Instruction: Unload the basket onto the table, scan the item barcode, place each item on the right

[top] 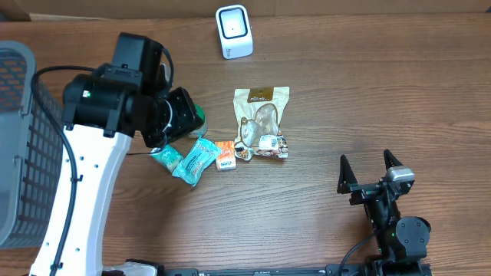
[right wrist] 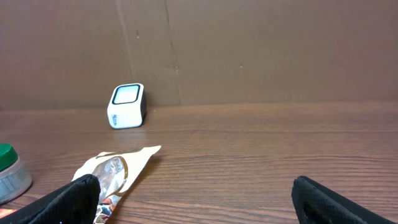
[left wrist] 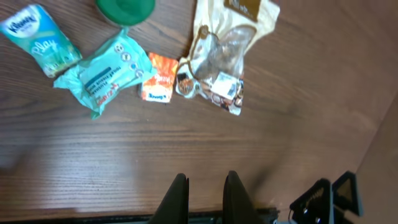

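The pouch (top: pixel 261 123) lies flat near the middle of the counter (top: pixel 345 92). It is a glossy, crinkled rectangle, cream at its far end, with a clear window in the middle and a small white label by its near edge. The scanner (top: pixel 234 31) stands well apart from it at the far edge, slightly to the left. It is a smooth white block with rounded corners and a dark-framed pane on its face.

Just beside the pouch's near left corner lies a small orange packet (top: pixel 225 155). Left of that is a soft teal wipes pack (top: pixel 194 161), lying slanted, and farther left a teal tissue pack (top: pixel 166 158). A green-lidded can (top: pixel 196 119) stands far of these, partly hidden under the left arm in the overhead view. A grey mesh basket (top: pixel 23 138) fills the left edge. The counter is brown wood grain, and a plain cardboard wall (right wrist: pixel 249 50) rises behind the scanner.

The left claw (left wrist: pixel 205 199) hangs high above the counter, by the green-lidded can in the overhead view. Its dark fingers are drawn together with only a narrow slit between them, and they hold nothing. The right claw (top: pixel 365 159) sits near the right side, well apart from the pouch. It is spread wide and empty, and nothing lies between it and the pouch.
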Available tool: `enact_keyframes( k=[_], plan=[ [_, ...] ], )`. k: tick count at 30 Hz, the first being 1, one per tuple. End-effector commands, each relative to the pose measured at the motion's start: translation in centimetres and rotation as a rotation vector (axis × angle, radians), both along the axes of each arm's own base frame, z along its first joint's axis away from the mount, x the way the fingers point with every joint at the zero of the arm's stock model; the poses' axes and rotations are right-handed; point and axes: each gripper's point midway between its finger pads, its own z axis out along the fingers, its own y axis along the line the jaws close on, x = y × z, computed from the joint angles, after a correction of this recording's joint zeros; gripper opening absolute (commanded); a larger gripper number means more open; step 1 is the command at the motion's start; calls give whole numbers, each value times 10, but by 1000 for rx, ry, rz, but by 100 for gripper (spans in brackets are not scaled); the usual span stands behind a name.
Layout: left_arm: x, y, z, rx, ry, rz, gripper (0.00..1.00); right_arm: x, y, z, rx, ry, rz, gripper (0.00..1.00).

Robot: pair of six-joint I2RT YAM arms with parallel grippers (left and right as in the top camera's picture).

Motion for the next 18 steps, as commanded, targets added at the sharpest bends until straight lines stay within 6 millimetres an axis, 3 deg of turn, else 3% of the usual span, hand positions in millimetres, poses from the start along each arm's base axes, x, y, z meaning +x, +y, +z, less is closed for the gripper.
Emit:
enact_keyframes(
  k=[1,9,18],
  plan=[
    [7,16,5,9,-18,57,4,0,0,-2,4,-1,-1,100],
    [13,41,1,90,-31,127,4,0,0,-2,4,-1,-1,100],
    [13,44,-1,109,-27,132,4,0,0,-2,4,-1,-1,100]
  ],
)
